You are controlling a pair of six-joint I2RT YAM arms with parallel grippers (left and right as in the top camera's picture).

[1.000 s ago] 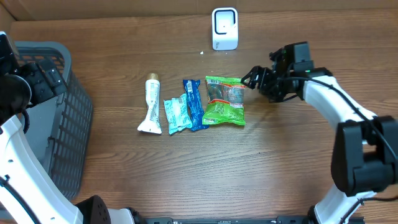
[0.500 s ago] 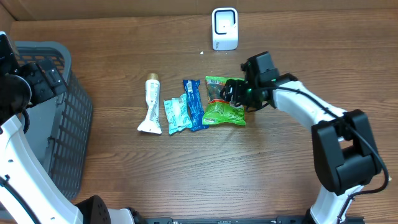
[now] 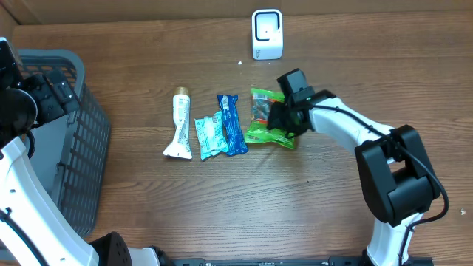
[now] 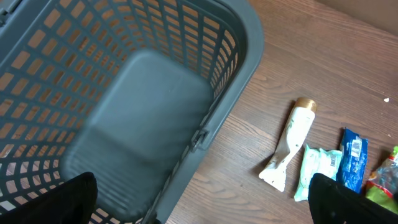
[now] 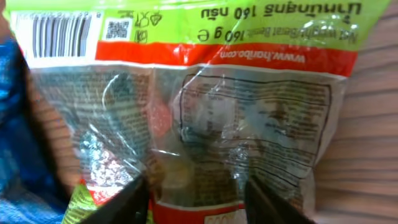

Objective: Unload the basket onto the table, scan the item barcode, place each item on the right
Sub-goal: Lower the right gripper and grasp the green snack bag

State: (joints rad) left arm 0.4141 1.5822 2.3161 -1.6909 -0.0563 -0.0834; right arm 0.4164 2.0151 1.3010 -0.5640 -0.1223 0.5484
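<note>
At worktop (image 3: pixel 222 207) centre, 6 o'clock of the white scanner (image 3: pixel 267 33), right end effector (image 5: pixel 199 202) straddles the crinkled green film bag (image 3: pixel 260 134), grip undeterminable; left end effector (image 4: pixel 205 202) gapes wide over the latticed basket (image 4: pixel 242 56).

The right arm (image 3: pixel 347 129) reached in from the right of the green snack bag (image 3: pixel 259 133), elbow bent and wrist tipped down over the bag's right half. The right gripper (image 5: pixel 198 200) sat partly closed with one finger on either side of the bag's film; a firm hold could not be made out. The left arm (image 3: pixel 22 177) stood well left of the bag, and the left gripper (image 4: pixel 205 200) was spread wide.
</note>
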